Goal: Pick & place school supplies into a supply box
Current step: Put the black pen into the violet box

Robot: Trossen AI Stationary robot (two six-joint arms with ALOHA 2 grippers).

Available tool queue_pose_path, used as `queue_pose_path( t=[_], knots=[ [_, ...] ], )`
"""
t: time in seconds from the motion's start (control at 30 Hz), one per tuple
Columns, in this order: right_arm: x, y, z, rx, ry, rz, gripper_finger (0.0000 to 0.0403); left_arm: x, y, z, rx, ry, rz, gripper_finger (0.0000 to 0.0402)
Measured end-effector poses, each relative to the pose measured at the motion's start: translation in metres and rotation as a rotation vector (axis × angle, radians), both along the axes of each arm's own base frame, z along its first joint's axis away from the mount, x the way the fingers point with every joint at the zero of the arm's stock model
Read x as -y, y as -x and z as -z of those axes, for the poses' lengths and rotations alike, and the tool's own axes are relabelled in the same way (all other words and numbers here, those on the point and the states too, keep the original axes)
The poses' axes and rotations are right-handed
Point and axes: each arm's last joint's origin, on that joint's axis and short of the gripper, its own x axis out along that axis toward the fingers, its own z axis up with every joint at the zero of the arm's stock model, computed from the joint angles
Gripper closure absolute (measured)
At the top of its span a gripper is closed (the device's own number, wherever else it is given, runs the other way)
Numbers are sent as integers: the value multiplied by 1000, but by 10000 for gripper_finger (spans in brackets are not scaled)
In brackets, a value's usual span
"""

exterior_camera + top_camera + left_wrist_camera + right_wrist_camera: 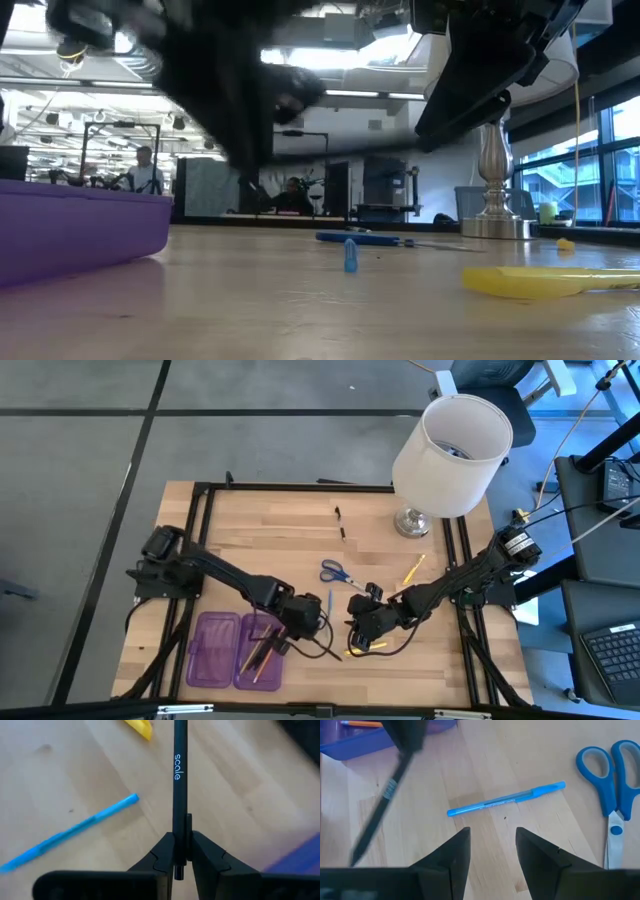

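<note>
The purple supply box lies open at the table's near left, with pencils in its right half. Just right of it my left gripper is shut on a black pen marked "scale". My right gripper stands open over bare wood near the table's middle, touching nothing. A blue pen lies flat just beyond its fingers, and the blue-handled scissors lie flat beside that. A yellow pen lies near the front edge, and a yellow pencil farther right. My left gripper pinches the black pen near its back end between its two fingers. A short stub of the pen sticks out behind the fingers. The pen lies across the fingers and sticks out nearly level above the table. Its tip is clear of the wood.
A white-shaded lamp on a metal foot stands at the far right. One short black pen lies at the far middle. Black frame rails run along the table's sides. People show in the room behind.
</note>
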Motion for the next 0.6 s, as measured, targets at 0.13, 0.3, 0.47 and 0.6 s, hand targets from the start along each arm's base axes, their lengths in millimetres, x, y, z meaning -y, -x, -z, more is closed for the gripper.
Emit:
queue_pose_path(
  t=[0.13,0.3,0.47,0.6],
  knots=[
    [0,0,0,0,-1,0,241,1,18,-22,-100,91,-193,360],
    [0,0,0,0,-2,2,241,10,51,-43,-187,132,-538,359],
    [0,0,0,2,-5,4,241,27,97,-50,-134,157,-850,363],
    [0,0,0,6,-7,4,241,41,128,-43,-96,236,-1027,358]
  ],
)
